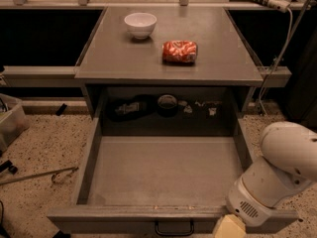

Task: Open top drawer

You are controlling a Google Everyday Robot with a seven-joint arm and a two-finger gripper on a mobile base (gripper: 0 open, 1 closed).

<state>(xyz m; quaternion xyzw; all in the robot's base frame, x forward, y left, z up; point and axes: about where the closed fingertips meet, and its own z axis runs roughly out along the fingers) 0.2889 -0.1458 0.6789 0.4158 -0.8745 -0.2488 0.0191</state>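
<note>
The top drawer (163,175) stands pulled far out from under the grey cabinet top; its broad grey tray is bare inside. Its flat front runs along the bottom of the view, with the small black handle (174,229) at its middle. My white arm (277,175) comes in from the right and bends down over the drawer's front right corner. The gripper (229,228) shows only as a pale yellow part at the bottom edge, just right of the handle; the rest is out of view.
On the cabinet top (218,58) stand a white bowl (140,24) and a red crumpled packet (180,51). Small items lie on the dark shelf (163,105) behind the drawer. A cable (277,58) hangs at right. A bin (10,120) and rod (34,175) lie on the floor at left.
</note>
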